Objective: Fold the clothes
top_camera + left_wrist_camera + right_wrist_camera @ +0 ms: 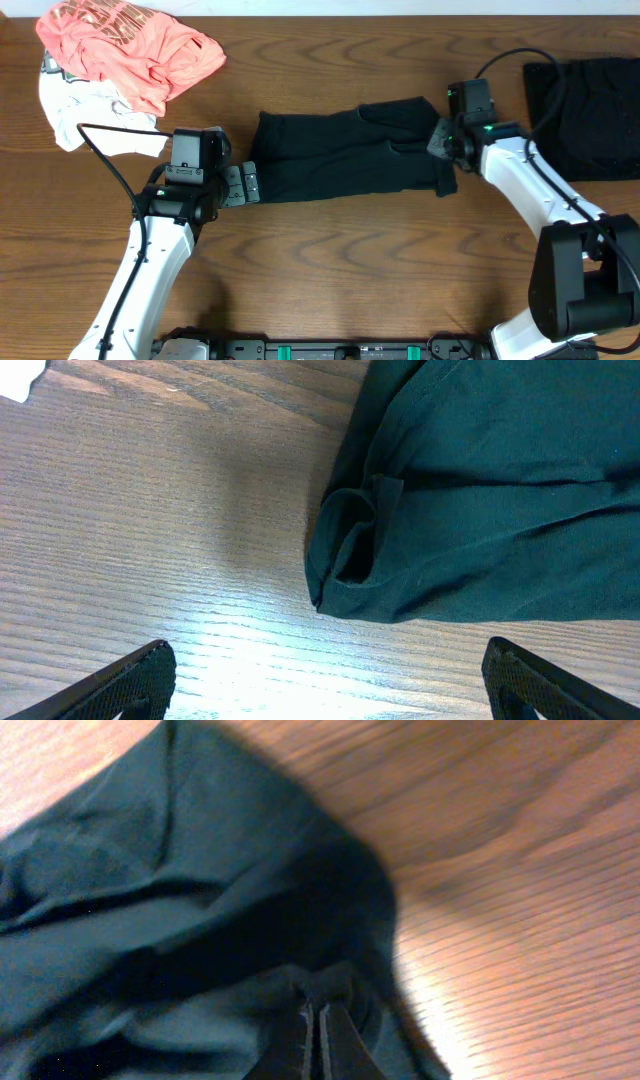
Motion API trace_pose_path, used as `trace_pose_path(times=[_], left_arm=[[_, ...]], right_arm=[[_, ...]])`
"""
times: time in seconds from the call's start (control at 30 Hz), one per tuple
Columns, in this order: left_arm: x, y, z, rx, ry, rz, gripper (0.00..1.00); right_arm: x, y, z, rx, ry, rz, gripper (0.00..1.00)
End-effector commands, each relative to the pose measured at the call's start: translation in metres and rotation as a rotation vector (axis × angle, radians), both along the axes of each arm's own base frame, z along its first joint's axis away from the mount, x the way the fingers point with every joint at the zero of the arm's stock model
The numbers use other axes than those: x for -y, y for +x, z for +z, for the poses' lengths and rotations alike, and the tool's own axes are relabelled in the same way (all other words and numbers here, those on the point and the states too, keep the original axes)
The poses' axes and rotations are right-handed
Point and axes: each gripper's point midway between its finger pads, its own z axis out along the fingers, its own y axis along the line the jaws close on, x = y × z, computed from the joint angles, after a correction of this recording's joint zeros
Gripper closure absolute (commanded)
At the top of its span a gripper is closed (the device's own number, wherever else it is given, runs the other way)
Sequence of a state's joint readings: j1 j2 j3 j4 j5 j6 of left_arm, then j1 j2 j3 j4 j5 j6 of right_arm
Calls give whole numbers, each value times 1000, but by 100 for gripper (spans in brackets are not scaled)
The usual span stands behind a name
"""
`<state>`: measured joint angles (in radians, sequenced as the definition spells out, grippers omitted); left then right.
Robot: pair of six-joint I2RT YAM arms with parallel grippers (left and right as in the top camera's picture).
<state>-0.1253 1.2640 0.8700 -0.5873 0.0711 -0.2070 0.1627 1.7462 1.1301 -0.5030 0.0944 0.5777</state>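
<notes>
A plain black garment (350, 155) lies stretched across the middle of the wooden table, folded into a long band. My right gripper (441, 150) is at its right end. In the right wrist view its jaws (315, 1012) are pressed together with a bunch of the black fabric (180, 900) pinched at the tips. My left gripper (245, 183) sits just off the garment's left end, raised over bare wood. In the left wrist view it (325, 665) is open wide, nothing lies between the fingers, and the rolled hem of the garment (480, 510) lies ahead of them.
A coral-pink printed shirt (130, 45) lies heaped on a white garment (80, 110) at the back left. More black fabric (590, 110) lies at the far right edge. A black cable (110, 165) loops beside the left arm.
</notes>
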Motion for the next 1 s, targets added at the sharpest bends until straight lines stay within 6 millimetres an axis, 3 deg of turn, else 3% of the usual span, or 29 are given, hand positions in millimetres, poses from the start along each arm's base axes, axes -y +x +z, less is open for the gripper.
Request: trace_pose_path(times=[0.0,0.03,0.07,0.1,0.17,0.23,0.37,0.6,0.8,0.97], left_arm=[[-3,4,7,18,6,15,2],[-3,4,7,18,6,15,2],[-3,4,7,18,6,15,2],[-3,4,7,18,6,15,2],[-3,4,7,18,6,15,2],[-3,4,7,18,6,15,2],[-3,4,7,18,5,14,2],[-2,3,-2,-9,35,-38,2],[16,7,-32,-82,49,-189,2],[29,21,-58,-99,32,-255,2]], right_arm=[[16,3,1,9,-11,-42,95],[19,3,1,9,-11,-47,89],[20,3,1,9,-12,-50,72],[21,3,1,9,-15,-44,46],[21,3,1,9,-20,-36,16],[21,3,1,7,-24,-21,7],[13,1,0,-4,-3,40,1],[-19,-10,-1,-40,104,259,1],[-21,-24,-6,-99,114,293,1],[-21,-29,-8,-119,112,297,1]])
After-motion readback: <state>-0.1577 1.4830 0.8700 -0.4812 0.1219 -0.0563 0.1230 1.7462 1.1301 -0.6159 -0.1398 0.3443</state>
